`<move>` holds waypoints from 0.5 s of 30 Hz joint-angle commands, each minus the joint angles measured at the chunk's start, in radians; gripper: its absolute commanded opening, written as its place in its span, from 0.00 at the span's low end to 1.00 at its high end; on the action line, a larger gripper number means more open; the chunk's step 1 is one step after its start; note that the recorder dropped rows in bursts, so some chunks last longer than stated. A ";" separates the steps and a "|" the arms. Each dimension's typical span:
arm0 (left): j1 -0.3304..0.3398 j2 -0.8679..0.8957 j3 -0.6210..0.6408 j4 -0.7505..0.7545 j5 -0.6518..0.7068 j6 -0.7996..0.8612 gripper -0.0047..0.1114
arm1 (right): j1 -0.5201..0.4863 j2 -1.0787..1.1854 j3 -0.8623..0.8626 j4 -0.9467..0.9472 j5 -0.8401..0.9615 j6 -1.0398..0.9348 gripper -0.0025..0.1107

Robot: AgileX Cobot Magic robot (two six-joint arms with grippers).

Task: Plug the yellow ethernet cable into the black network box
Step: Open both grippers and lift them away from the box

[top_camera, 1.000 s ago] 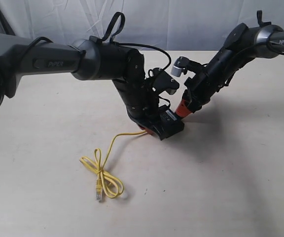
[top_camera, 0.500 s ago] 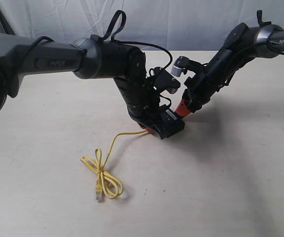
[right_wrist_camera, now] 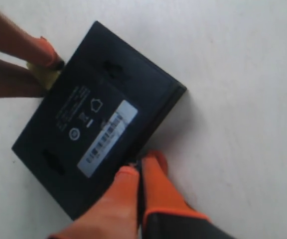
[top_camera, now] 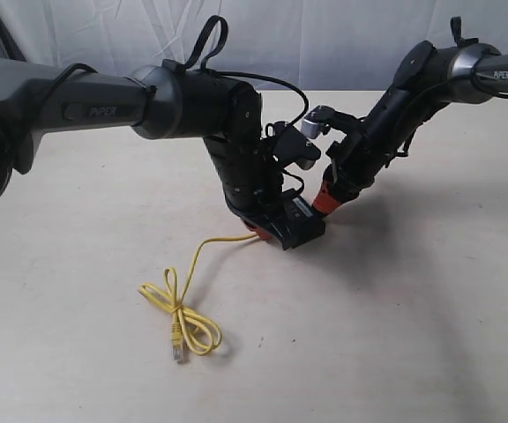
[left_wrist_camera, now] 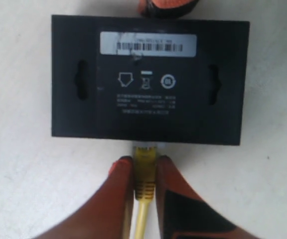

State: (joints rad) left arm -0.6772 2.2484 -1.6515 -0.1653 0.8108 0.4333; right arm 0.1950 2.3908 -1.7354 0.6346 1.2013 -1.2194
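The black network box (left_wrist_camera: pixel 148 84) lies flat on the table, white label strip up. My left gripper (left_wrist_camera: pixel 144 162) is shut on the plug of the yellow ethernet cable (left_wrist_camera: pixel 145 164), whose tip meets the box's near edge. In the exterior view the box (top_camera: pixel 300 227) sits under my left gripper (top_camera: pixel 259 231), and the cable (top_camera: pixel 183 304) trails off to a loose knot with its free plug lying on the table. My right gripper (right_wrist_camera: pixel 141 167) is shut and empty, with its tips against the opposite edge of the box (right_wrist_camera: pixel 93 124). Exterior view: right gripper (top_camera: pixel 323 204).
The pale table (top_camera: pixel 413 308) carries only the box and the cable. A white cloth backdrop (top_camera: pixel 324 35) hangs behind it. Both arms meet over the middle of the table, close together.
The box and both grippers have shifted slightly to the left. The cable's knotted loop has slid a little with them.
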 commanded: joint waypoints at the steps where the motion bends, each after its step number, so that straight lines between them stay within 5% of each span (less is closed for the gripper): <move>1: 0.000 -0.003 -0.011 -0.006 -0.026 -0.012 0.04 | 0.005 -0.035 0.004 -0.043 0.020 0.052 0.01; 15: 0.000 -0.003 -0.011 -0.002 0.011 -0.014 0.08 | 0.003 -0.130 0.002 -0.409 -0.146 0.461 0.01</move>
State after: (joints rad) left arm -0.6772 2.2484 -1.6552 -0.1613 0.8056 0.4259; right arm 0.2017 2.2949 -1.7354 0.3133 1.1094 -0.8725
